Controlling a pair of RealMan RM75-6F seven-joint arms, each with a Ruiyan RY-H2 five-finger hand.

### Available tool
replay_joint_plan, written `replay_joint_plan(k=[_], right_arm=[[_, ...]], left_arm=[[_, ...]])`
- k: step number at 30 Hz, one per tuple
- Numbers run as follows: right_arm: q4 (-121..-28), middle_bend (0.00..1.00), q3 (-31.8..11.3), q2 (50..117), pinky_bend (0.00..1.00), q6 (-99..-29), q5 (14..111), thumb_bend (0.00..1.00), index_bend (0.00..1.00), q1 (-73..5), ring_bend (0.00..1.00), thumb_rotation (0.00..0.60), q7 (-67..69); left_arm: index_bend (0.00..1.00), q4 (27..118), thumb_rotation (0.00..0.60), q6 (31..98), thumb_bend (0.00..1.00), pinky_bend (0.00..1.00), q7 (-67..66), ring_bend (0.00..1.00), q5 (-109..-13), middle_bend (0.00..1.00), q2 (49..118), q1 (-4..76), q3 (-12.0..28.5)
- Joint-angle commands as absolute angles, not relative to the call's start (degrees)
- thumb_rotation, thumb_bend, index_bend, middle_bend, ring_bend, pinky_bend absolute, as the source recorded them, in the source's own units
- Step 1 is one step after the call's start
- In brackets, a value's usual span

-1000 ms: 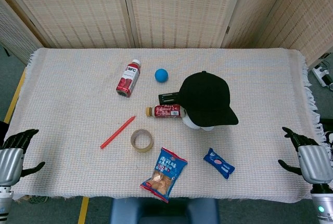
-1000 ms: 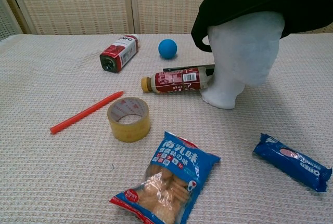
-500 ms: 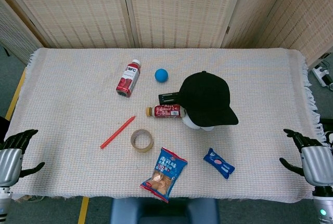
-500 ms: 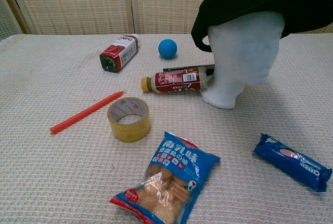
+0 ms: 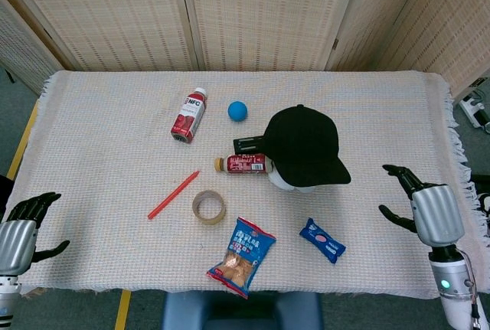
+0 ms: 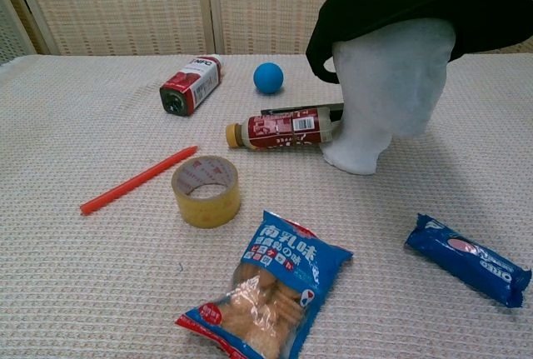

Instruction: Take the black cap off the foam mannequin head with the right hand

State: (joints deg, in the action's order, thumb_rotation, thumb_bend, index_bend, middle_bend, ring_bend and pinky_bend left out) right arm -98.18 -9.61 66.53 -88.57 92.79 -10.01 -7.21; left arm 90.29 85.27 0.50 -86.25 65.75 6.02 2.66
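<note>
The black cap sits on the white foam mannequin head, which stands upright right of the table's middle; in the chest view the black cap covers its crown with the brim pointing right. My right hand hovers over the table's right part, to the right of the cap and apart from it, fingers spread and holding nothing. At the front left corner my left hand is open and empty. Neither hand shows in the chest view.
A red-labelled bottle lies against the foam head's left side. Farther back lie another bottle and a blue ball. A red stick, tape roll, snack bag and blue cookie pack lie in front.
My right hand has moved left and forward from the table's right edge toward the cap. The left hand has barely shifted. Cap and foam head have not moved.
</note>
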Motion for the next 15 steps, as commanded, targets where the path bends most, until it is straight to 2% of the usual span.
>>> replay_joint_plan(k=[1, 15], right_arm=[[-99.23, 0.38, -11.49, 68.69, 0.91, -85.75, 92.55, 0.08, 0.28, -13.33, 0.83, 0.6, -8.23], [-95.36, 0.45, -14.66, 76.84, 0.95, -80.01, 90.14, 0.19, 0.4, -21.76, 0.87, 0.6, -9.49]], left_arm=[[0.21, 90.4, 0.6, 85.31, 0.09, 0.21, 0.59, 0.19, -86.03, 0.21, 65.59, 5.92, 2.71], [0.21, 90.88, 0.6, 84.74, 0.09, 0.21, 1.18, 0.19, -85.28, 0.21, 64.78, 5.71, 2.59]])
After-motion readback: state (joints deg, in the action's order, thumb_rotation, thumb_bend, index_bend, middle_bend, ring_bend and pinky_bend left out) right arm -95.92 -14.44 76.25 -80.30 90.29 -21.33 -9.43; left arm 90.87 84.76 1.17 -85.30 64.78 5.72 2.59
